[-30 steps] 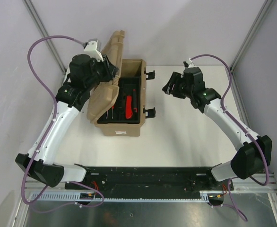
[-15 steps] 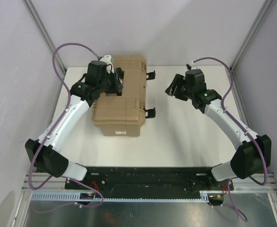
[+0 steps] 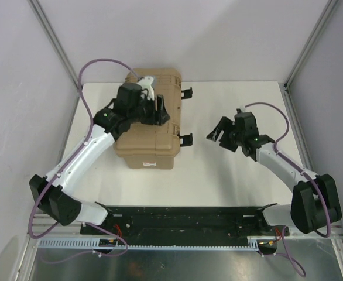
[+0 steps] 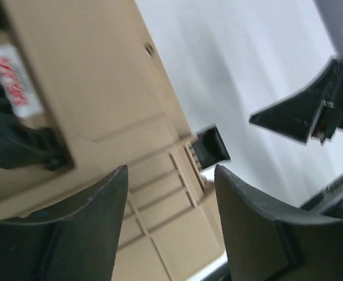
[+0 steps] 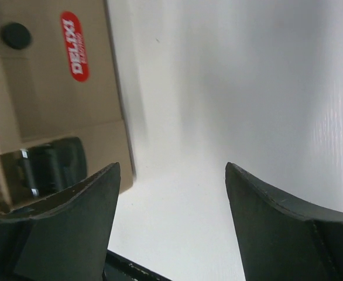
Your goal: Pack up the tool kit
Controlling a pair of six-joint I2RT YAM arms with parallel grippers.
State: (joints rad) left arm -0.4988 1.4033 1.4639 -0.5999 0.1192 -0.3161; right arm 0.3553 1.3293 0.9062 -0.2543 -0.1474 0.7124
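Observation:
The tan toolbox (image 3: 148, 143) stands on the white table with its lid down. Its two black latches (image 3: 187, 139) hang loose on the right side. The hand tools and inner tray are hidden inside. My left gripper (image 3: 160, 111) is open and empty just above the lid; the left wrist view shows the lid (image 4: 101, 88), its black handle (image 4: 13, 140) and one latch (image 4: 211, 146) past my left gripper (image 4: 170, 175). My right gripper (image 3: 217, 132) is open and empty, right of the near latch. The right wrist view shows the box side (image 5: 54, 88) and latch (image 5: 51, 167) left of my right gripper (image 5: 171, 170).
Grey walls with metal posts close in the table at the back and both sides. A black rail (image 3: 183, 219) with the arm bases runs along the near edge. White tabletop (image 3: 230, 175) lies right of and in front of the box.
The lid, open a second ago, has swung down shut. My left gripper has moved right over the lid. My right gripper has dropped nearer, level with the near latch.

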